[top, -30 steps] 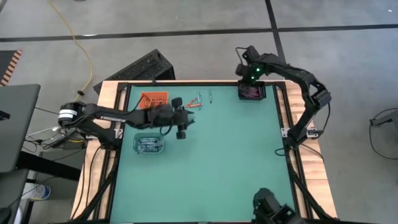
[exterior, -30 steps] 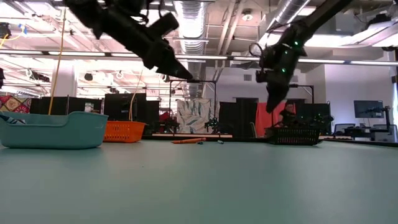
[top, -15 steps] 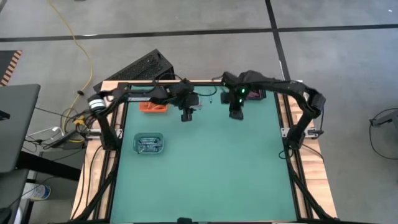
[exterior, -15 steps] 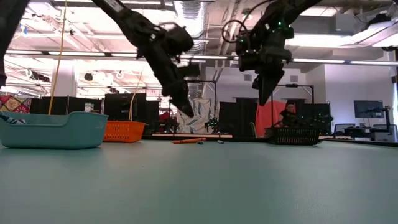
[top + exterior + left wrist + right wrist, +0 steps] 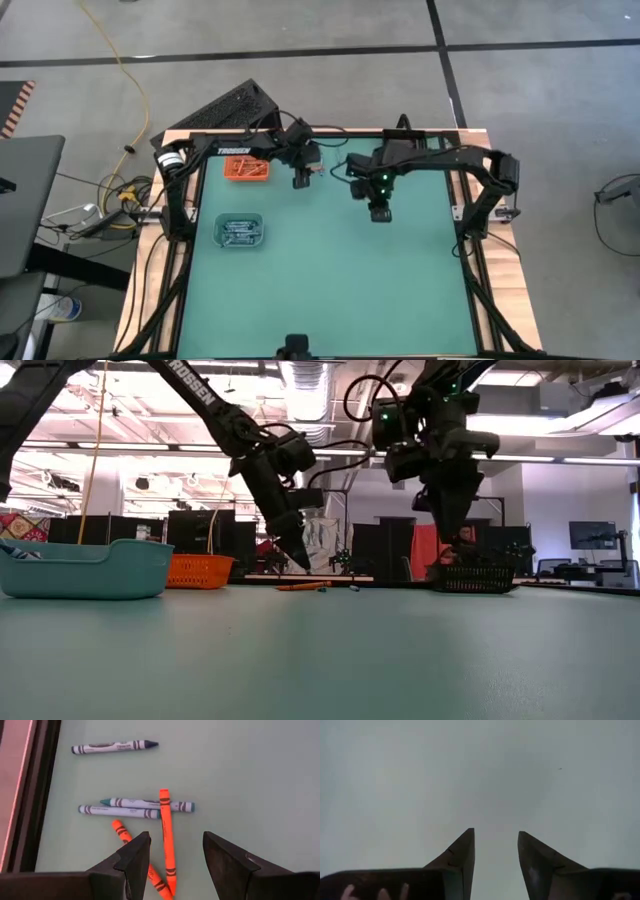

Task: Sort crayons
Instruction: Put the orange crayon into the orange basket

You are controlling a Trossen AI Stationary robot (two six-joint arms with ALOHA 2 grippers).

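A: Landmark is the orange tray [image 5: 247, 168], back left of the green table [image 5: 330, 270]. Where are the loose crayons?

B: Small cluster of crayons [image 5: 145, 815] lying flat on the mat, to the right of the orange tray, near the table's back edge. Left wrist view: two orange ones [image 5: 166, 845], one crossing over two blue-grey ones [image 5: 120, 811] that lie side by side, and a darker one [image 5: 114, 747] apart from the rest.

A: Left gripper?

B: Left gripper [image 5: 174, 851] hangs just above that cluster, right of the orange tray, tips pointing down. Jaws part open, nothing between them; the long orange crayon shows in the gap below.

A: Right gripper?

B: Right gripper [image 5: 378, 208] is further right of the orange tray, beyond the crayons, toward mid-table, raised off the mat. Right wrist view: fingers [image 5: 462, 852] apart, nothing held, only bare mat beyond.

A: Other trays?

B: Teal tray [image 5: 240, 231] in front of the orange tray, with sticks inside. Black basket [image 5: 472, 577] well to the right, seen in the low view.
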